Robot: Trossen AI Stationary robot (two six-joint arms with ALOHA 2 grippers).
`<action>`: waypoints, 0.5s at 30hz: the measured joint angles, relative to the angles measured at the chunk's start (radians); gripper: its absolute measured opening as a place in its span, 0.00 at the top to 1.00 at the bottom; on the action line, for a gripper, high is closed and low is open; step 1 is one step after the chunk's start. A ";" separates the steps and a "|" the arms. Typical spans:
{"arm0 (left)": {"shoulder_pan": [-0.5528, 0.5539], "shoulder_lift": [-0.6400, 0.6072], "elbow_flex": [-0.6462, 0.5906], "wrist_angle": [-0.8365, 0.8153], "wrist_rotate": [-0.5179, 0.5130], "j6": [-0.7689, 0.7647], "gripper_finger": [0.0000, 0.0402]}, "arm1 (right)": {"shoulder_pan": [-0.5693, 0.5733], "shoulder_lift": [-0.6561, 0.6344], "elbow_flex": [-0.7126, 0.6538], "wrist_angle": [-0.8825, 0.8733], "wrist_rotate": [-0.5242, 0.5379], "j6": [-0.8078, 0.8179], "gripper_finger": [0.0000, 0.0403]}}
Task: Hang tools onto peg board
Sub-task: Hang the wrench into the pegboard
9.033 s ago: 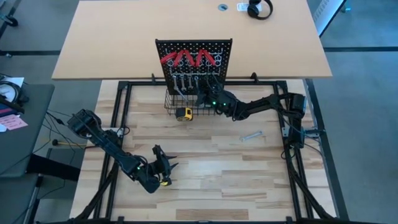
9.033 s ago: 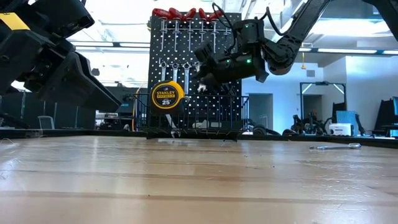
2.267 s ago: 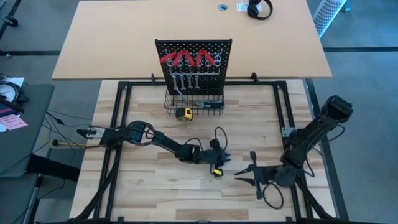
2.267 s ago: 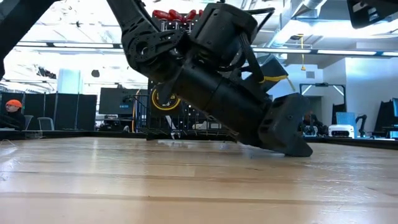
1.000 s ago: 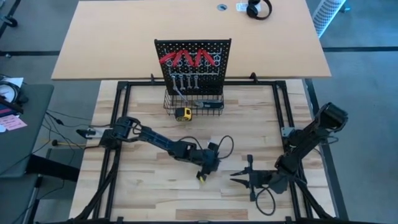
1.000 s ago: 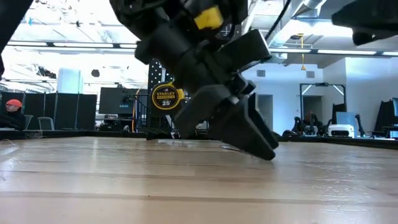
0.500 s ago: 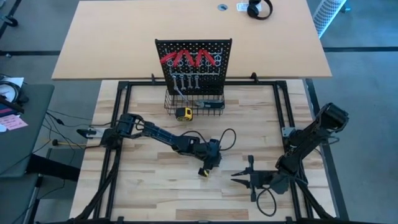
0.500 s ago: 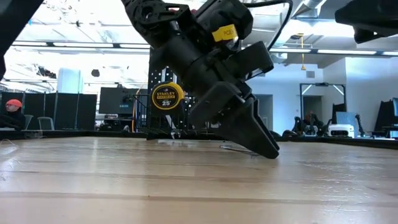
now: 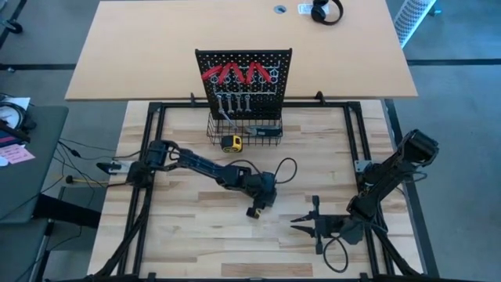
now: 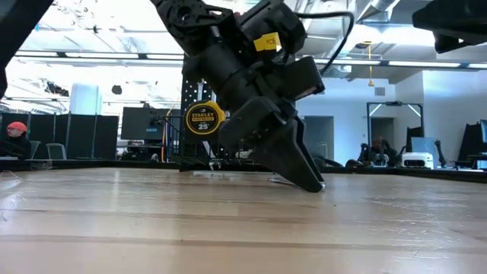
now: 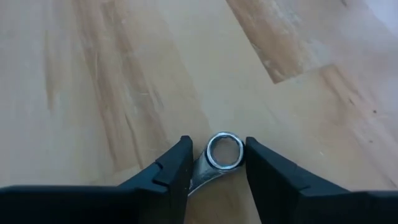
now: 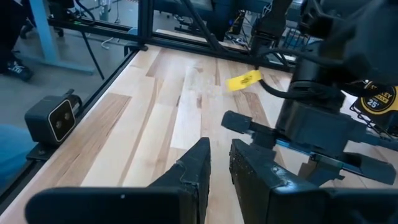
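**A:** Where is the wrench (image 11: 222, 155)?

**B:** Flat on the table (image 9: 196, 235) near its centre, ring end up between the fingers (image 11: 171, 171) of the left gripper (image 9: 259, 205), which is tipped down over it. The fingers straddle the ring end with no gap showing either side; the low approach looks set to clamp the shank for lifting.

**A:** And the board (image 9: 243, 74)?

**B:** At 12 o'clock from the wrench, well apart, already carrying red pliers (image 9: 235, 74) and wrenches. A yellow tape measure (image 9: 230, 142) sits by the basket (image 9: 244, 130) at its base.

**A:** Anything in the way?

**B:** The right gripper (image 9: 307, 225) waits at 4 o'clock, fingers nearly together, empty. The route to the board looks clear, though free hooks cannot be told.
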 joint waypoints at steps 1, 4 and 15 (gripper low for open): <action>0.006 0.001 0.000 0.001 0.024 -0.003 0.67 | 0.000 0.000 0.000 0.001 0.000 0.000 0.81; 0.022 0.003 0.000 0.004 0.080 -0.007 0.70 | 0.000 0.000 0.000 0.012 0.000 0.000 0.81; 0.020 0.002 0.000 0.001 0.038 0.060 0.79 | 0.000 0.000 0.000 0.025 -0.002 -0.001 0.81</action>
